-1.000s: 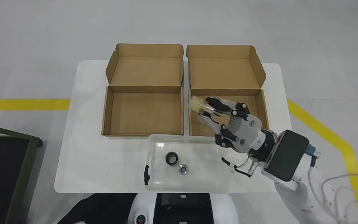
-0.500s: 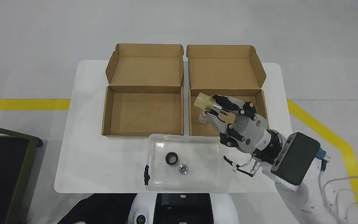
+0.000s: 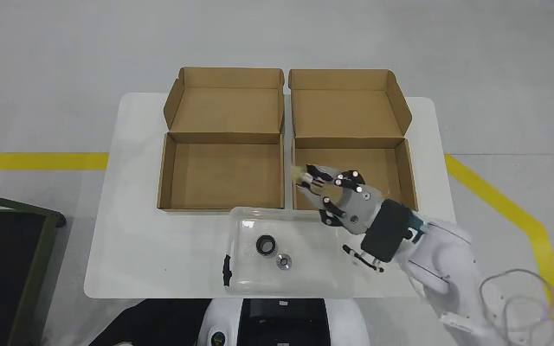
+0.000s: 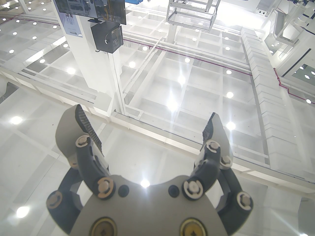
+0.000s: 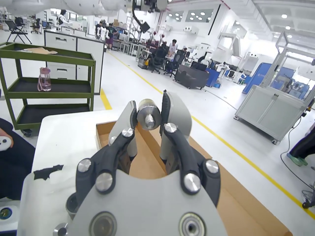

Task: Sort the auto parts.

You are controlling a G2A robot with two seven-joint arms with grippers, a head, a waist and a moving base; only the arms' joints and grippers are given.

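1. The cylinder (image 5: 147, 120) clamped in the right gripper (image 5: 148, 111) is part shiny metal, part pale yellow.
2. The left gripper (image 4: 145, 124) has matt grey fingers (image 4: 65, 133) with black ribbed pads (image 4: 89, 128).
3. The left box (image 3: 221, 177) and right box (image 3: 381, 160) are matt brown cardboard.
4. The bin (image 3: 312, 259) is clear, glossy plastic.
5. The table (image 3: 138, 233) is smooth and white.

left box (image 3: 221, 177): free from above | right box (image 3: 368, 156): near corner under right tool (image 3: 312, 179)
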